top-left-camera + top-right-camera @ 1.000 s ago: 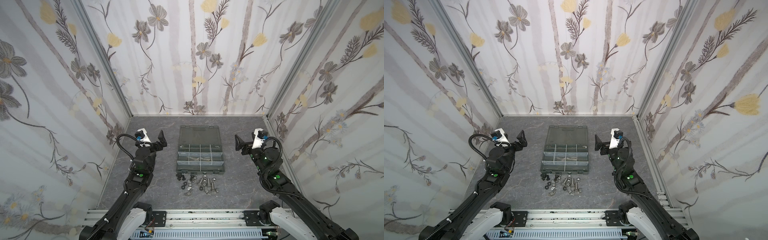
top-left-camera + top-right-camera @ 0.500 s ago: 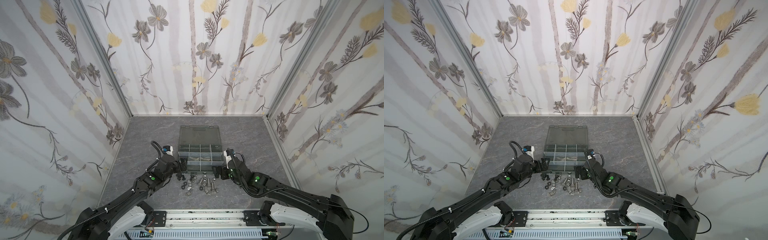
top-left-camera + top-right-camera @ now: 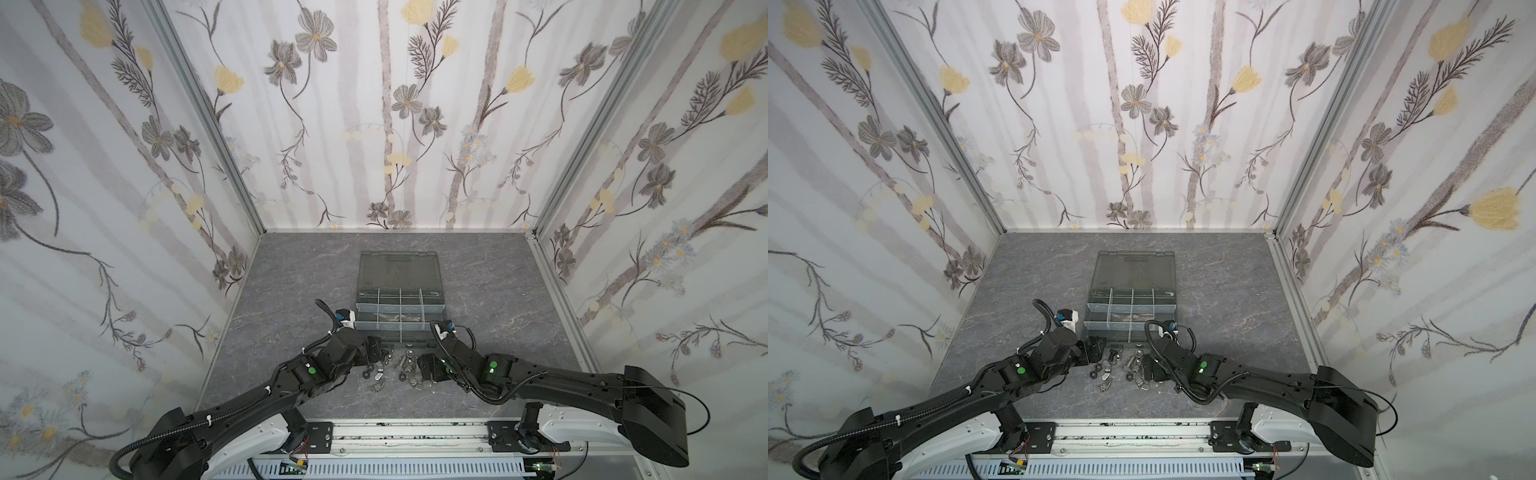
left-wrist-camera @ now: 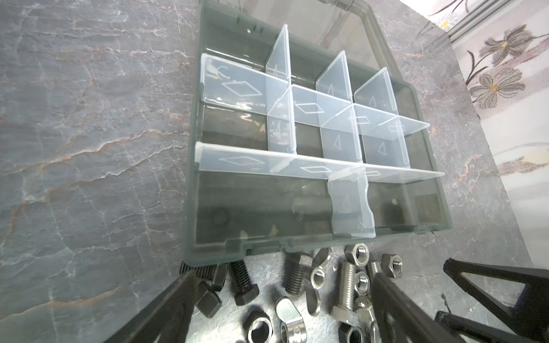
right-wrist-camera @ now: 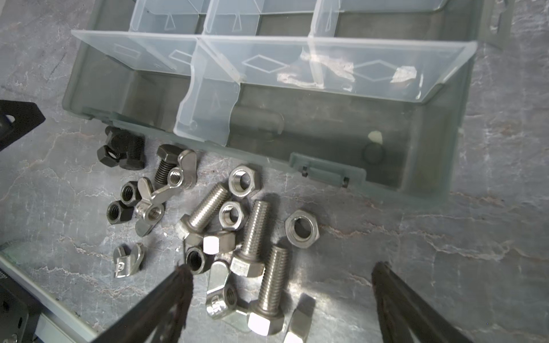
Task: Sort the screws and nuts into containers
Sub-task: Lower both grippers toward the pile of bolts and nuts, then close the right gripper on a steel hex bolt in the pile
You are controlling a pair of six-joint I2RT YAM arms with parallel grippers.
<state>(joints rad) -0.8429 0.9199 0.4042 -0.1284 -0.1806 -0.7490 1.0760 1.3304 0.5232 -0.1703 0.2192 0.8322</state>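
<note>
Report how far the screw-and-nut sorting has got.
Done: nothing yet; the smoky translucent lid of the dark grey plastic organizer box is open; its compartments look empty.
In hand: nothing; the left gripper and right gripper hover open over the pile.
Left: the silver and black hex-head screws and small metal nuts all lie on the grey table.
</note>
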